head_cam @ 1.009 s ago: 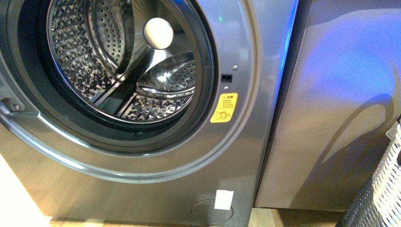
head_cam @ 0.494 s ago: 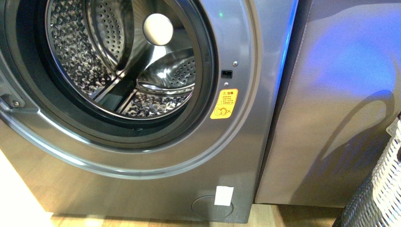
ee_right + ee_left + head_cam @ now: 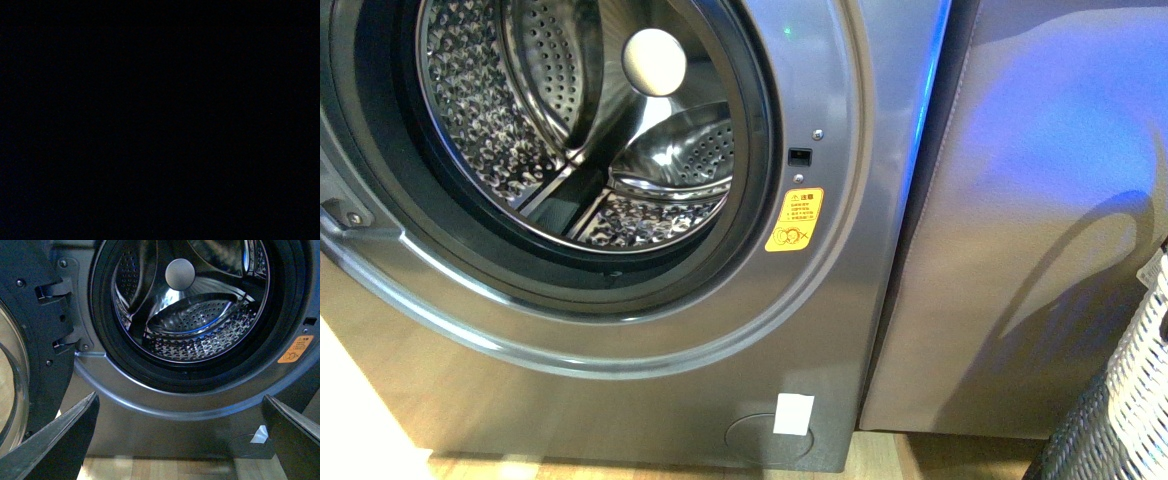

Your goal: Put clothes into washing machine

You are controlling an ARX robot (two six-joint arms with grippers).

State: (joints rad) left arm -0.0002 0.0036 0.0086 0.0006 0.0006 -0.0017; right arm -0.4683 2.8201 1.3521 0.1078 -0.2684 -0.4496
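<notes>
The grey-silver washing machine (image 3: 620, 400) fills the front view, its round porthole open and its perforated steel drum (image 3: 570, 130) showing no clothes inside. A yellow warning sticker (image 3: 794, 220) sits right of the porthole. The washing machine also shows in the left wrist view (image 3: 165, 430), with the drum (image 3: 195, 325) straight ahead. My left gripper (image 3: 182, 440) is open and empty, facing the lower front panel below the porthole, its dark fingers (image 3: 55, 440) wide apart. The navy clothes are out of view. The right wrist view is dark. Neither arm shows in the front view.
The open door (image 3: 30, 340) hangs at the machine's hinge side. A plain grey flat-sided unit (image 3: 1040, 220) stands right of the machine. A white woven basket (image 3: 1135, 390) sits at the lower right edge. Wooden floor (image 3: 880, 462) runs beneath.
The front view shifted slightly between one second ago and half a second ago; the machine appears a little higher. Since then nothing has moved.
</notes>
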